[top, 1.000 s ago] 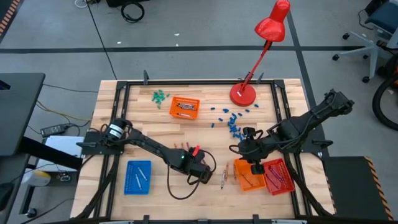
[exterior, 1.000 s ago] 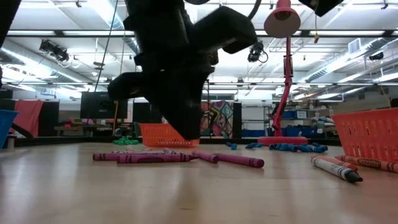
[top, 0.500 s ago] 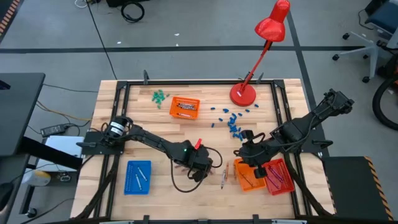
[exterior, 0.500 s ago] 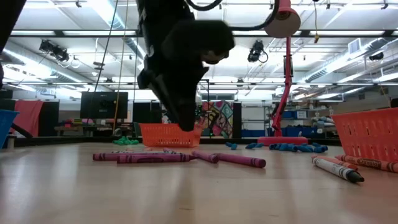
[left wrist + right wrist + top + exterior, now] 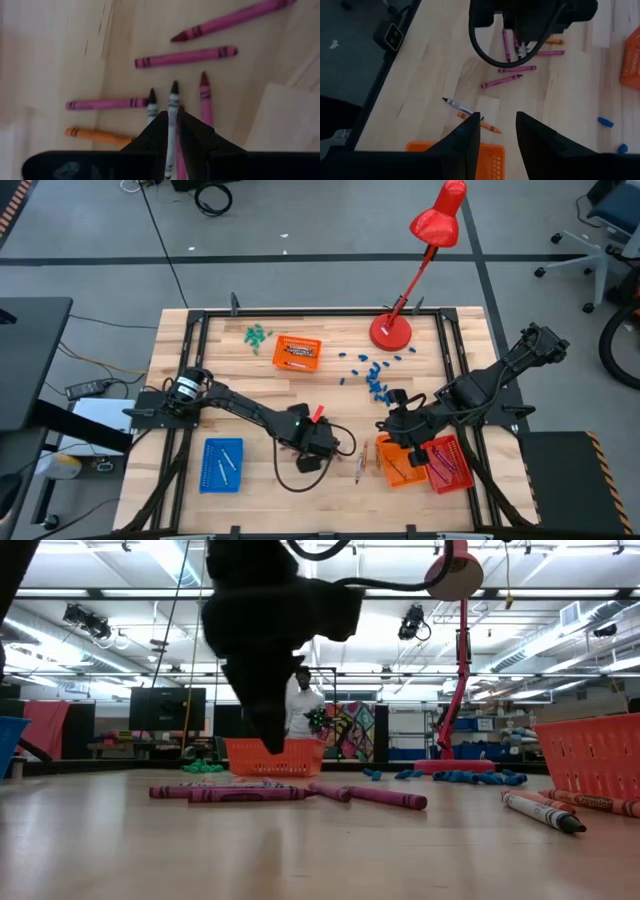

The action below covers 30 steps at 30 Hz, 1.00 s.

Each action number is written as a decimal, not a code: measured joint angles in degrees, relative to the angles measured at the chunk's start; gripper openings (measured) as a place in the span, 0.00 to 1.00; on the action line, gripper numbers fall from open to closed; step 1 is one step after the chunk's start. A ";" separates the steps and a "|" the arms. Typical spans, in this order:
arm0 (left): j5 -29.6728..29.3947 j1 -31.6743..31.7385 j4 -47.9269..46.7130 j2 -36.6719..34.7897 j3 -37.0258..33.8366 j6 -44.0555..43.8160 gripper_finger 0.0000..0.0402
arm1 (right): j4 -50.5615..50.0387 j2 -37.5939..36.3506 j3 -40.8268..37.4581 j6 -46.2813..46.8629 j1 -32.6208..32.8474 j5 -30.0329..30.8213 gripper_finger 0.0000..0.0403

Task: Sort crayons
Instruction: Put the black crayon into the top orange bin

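Observation:
My left gripper is at the table's near middle, nearly shut and empty above a grey-white crayon with a black tip. A second grey-white crayon shows beside one finger. Below lie several magenta crayons and an orange one. My right gripper is open and empty above the orange tray. More crayons lie between the two grippers. The grey-white crayon lies on the table below my left gripper's two fingers. Nothing sticks out past their free ends. The fingers point down at the table and stand above it in the low view.
A red tray stands beside the orange one, a blue tray at the near left, an orange basket at the far middle. Blue pieces, green pieces and a red lamp are at the back. A person stands beyond the table.
My left gripper has risen a little off the table and turned about, then shifted slightly toward the table's left edge. My right gripper has moved a little toward the near edge, over the orange tray.

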 joint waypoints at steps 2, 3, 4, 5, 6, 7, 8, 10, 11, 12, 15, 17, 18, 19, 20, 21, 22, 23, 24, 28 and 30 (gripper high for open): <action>-0.02 -0.21 -1.40 0.00 0.00 0.43 0.13 | -0.66 0.00 0.00 -0.22 -0.06 0.26 0.32; -0.07 -0.22 -1.97 0.00 0.00 0.57 0.13 | -1.14 0.00 0.00 -0.33 -0.18 0.75 0.32; -0.07 -0.22 -2.26 0.00 0.00 0.59 0.13 | -1.57 0.00 0.00 -0.38 -0.24 1.29 0.32; -0.09 -0.22 -2.39 0.00 0.00 0.60 0.13 | -1.78 0.00 0.00 -0.42 -0.30 1.66 0.32; -0.09 -0.21 -2.40 0.00 0.00 0.62 0.13 | -1.83 0.00 0.00 -0.53 -0.37 1.90 0.32; -0.09 -0.20 -2.39 0.00 -0.04 0.63 0.13 | -1.82 0.00 0.00 -0.78 -0.53 2.07 0.32; -0.09 -0.20 -2.10 0.00 -0.33 0.61 0.13 | -1.81 0.00 0.00 -1.00 -0.63 2.08 0.32; 0.25 -0.18 -1.88 0.00 -1.22 0.23 0.13 | -1.81 0.00 0.00 -1.47 -0.66 2.23 0.32; 0.63 -0.17 -2.04 0.00 -1.59 0.17 0.13 | -1.79 0.00 0.00 -1.73 -0.66 2.65 0.32; 1.13 -0.21 -1.83 0.00 -1.93 0.17 0.13 | -1.77 0.00 0.00 -1.96 -0.66 2.91 0.32; 1.93 -0.24 -1.68 0.01 -2.82 0.01 0.13 | -1.81 -0.23 0.00 -2.59 -0.71 2.99 0.32; 1.40 -0.13 -2.16 0.04 -2.91 -0.02 0.13 | -1.81 -0.26 0.00 -3.00 -0.94 3.04 0.32; 1.01 0.06 -1.92 0.04 -2.89 0.02 0.13 | -1.83 -0.26 0.00 -3.00 -1.07 3.02 0.32; 0.48 0.30 -1.88 0.04 -2.89 0.23 0.13 | -1.82 -0.26 0.00 -2.98 -1.23 3.02 0.32; 0.13 0.57 -2.04 0.04 -2.89 0.41 0.13 | -1.80 -0.26 0.00 -2.98 -1.36 3.02 0.32; -0.38 0.80 -2.10 0.04 -2.89 0.46 0.13 | -1.74 -0.26 -0.02 -2.98 -1.49 3.04 0.32; -0.99 1.03 -2.01 0.04 -2.89 0.46 0.13 | -1.61 -0.26 -0.02 -2.98 -1.66 3.04 0.32; -1.29 1.33 -1.96 0.04 -2.89 0.47 0.13 | -1.44 -0.26 -0.02 -3.03 -1.81 3.02 0.32; -1.35 1.57 -1.95 0.04 -2.89 0.54 0.13 | -1.21 -0.26 -0.02 -3.06 -1.99 3.02 0.32; 0.56 2.48 0.69 0.04 -4.87 1.30 0.13 | -1.27 -0.26 -0.04 -3.28 -2.71 2.97 0.32; 1.57 2.60 2.12 0.04 -5.28 1.74 0.13 | -1.41 -0.26 -0.04 -3.23 -2.94 2.89 0.32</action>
